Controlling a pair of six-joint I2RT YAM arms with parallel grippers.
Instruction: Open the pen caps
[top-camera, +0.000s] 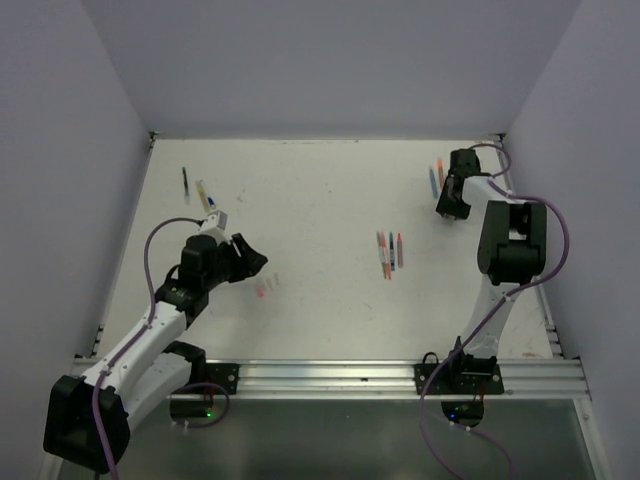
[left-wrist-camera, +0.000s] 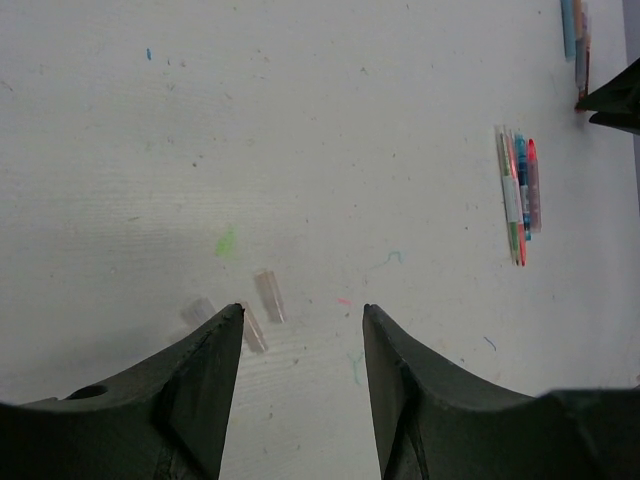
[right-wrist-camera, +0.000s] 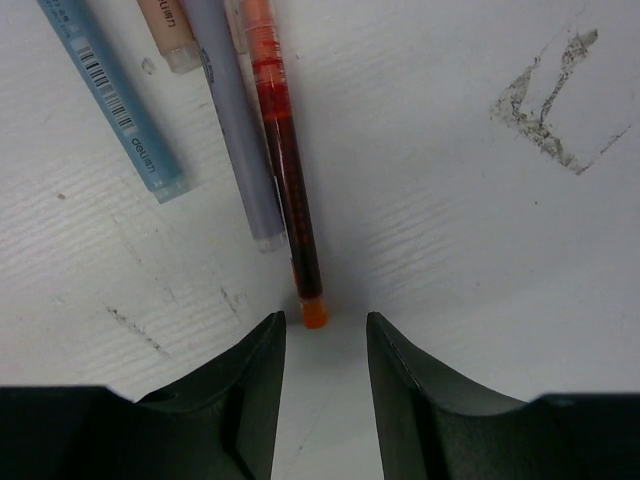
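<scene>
Currently right gripper (right-wrist-camera: 324, 335) gapes, jaws flanking the orange cap (right-wrist-camera: 315, 316) of a red pen (right-wrist-camera: 288, 200) at table (top-camera: 320, 190) far right; left gripper (left-wrist-camera: 303, 315) likewise released. Cap likely light, slick, rigid: pinch its sides

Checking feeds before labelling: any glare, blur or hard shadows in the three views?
Top external: even diffuse light, soft shadows, no glare; the middle pens are tiny. Left wrist: left end effector dark and soft-edged; pale cap-like pieces barely contrast with the table. Right wrist: sharp, print on the blue pen readable; right end effector nearly featureless black.
</scene>
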